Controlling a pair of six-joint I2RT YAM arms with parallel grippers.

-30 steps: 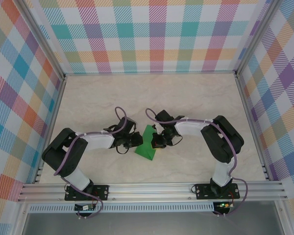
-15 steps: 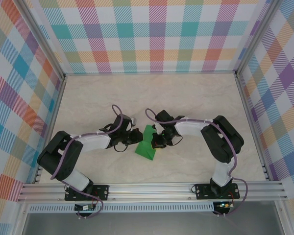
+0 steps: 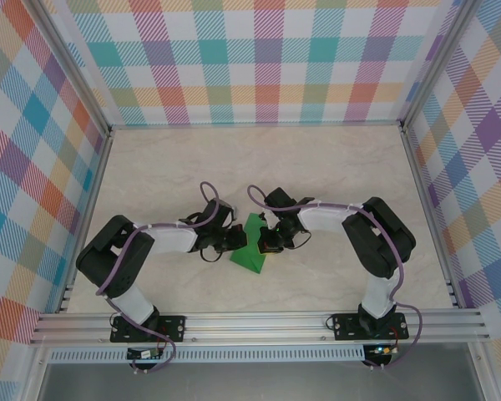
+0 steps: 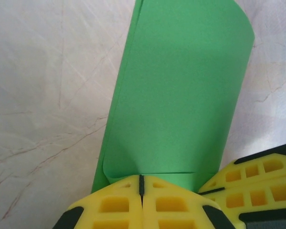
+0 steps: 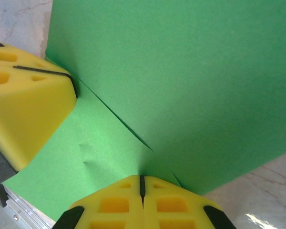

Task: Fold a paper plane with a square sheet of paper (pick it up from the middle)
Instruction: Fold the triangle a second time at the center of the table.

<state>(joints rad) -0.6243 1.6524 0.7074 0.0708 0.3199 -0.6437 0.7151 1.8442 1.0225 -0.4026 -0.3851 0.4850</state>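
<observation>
As both arms reach inward, left hand (image 4: 141,184) and right hand (image 5: 141,184) pinch the green paper (image 4: 181,95).

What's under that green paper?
The pale marbled table shows all around the green paper, so the sheet rests on it. A second green layer peeks out beneath its curled top layer. Everything else underneath is covered.

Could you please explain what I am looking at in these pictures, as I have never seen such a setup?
This is a robot with a left arm and a right arm, bolted at the near edge of a marble-patterned table. One picture looks down from above; the other two come from a camera on each wrist. Between the arms sits a partly folded green sheet of paper. The left gripper and the right gripper are both shut, each apparently pinching it.
</observation>
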